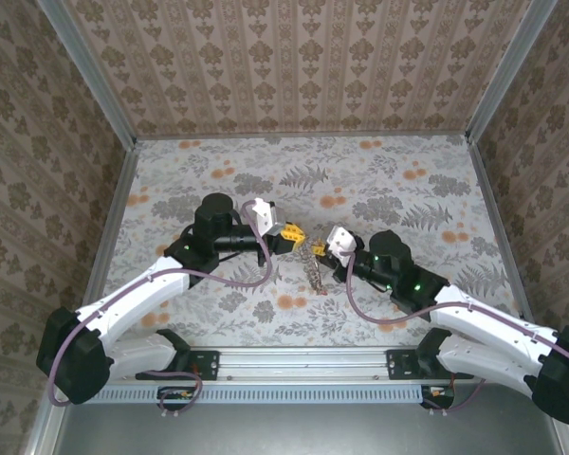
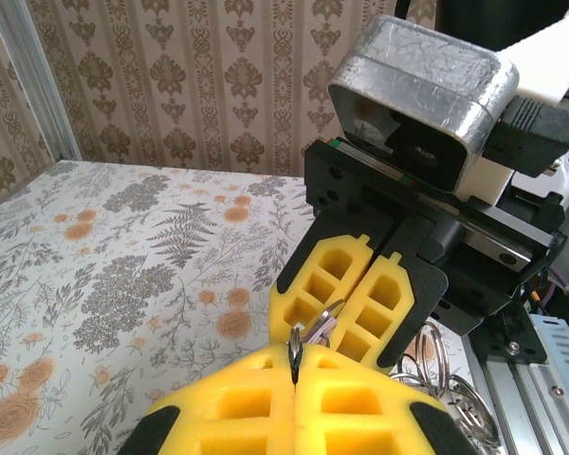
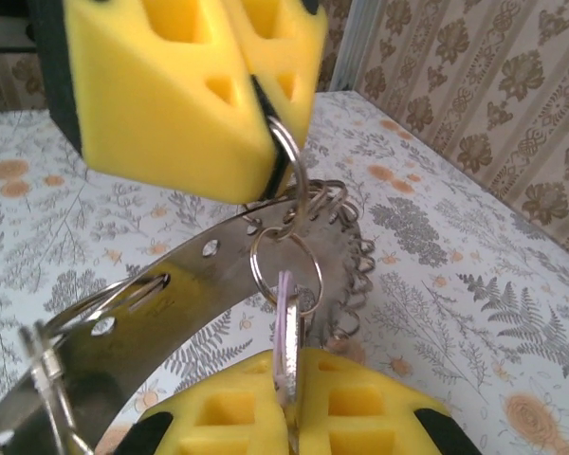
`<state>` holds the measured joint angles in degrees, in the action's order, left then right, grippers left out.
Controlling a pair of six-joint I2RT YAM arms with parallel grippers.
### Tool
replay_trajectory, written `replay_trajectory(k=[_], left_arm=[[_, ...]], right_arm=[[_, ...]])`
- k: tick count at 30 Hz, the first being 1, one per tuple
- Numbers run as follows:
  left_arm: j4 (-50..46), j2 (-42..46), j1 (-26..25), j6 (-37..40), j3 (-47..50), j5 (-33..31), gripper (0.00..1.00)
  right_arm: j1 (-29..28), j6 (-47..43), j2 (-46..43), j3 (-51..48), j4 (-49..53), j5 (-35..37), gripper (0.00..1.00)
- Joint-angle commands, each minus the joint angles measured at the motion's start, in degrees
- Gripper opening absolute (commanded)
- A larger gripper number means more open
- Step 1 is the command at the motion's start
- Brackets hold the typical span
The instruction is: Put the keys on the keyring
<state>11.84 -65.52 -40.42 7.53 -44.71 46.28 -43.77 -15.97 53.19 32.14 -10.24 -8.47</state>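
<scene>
This is a robot laboratory test cell dressed up like a home. Beige damask wallpaper (image 1: 303,57) lines the walls, but bare aluminium corner posts (image 1: 87,71) frame them. The grey-and-orange floral table covering (image 1: 408,180) ends at a slotted aluminium rail (image 1: 303,365). A white, cabled left arm (image 1: 133,299) and right arm (image 1: 479,324) are bolted to that rail.

We can read no words, numbers, brands or signs in any of the views. The tabletop (image 1: 218,161) and the walls (image 1: 313,57) carry only floral patterning, with no lettering.
</scene>
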Motion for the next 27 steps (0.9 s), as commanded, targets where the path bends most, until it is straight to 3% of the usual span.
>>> replay_trajectory(k=[1,20,27], left_arm=[[-0.58,1.5,0.32,1.12,-1.17,0.7,0.0],[-7.15,1.75,0.27,6.39,-0.56,2.71,0.0],[-3.11,3.02,1.13,4.12,1.77,0.54,0.0]], right_arm=[[0.06,-5.22,-0.86,4.36,7.76,-2.6,0.0],[2.02,-25.87,6.69,26.03,37.77,-4.3,0.0],[2.3,-31.36,7.4,31.06,47.19,-5.65,0.0]])
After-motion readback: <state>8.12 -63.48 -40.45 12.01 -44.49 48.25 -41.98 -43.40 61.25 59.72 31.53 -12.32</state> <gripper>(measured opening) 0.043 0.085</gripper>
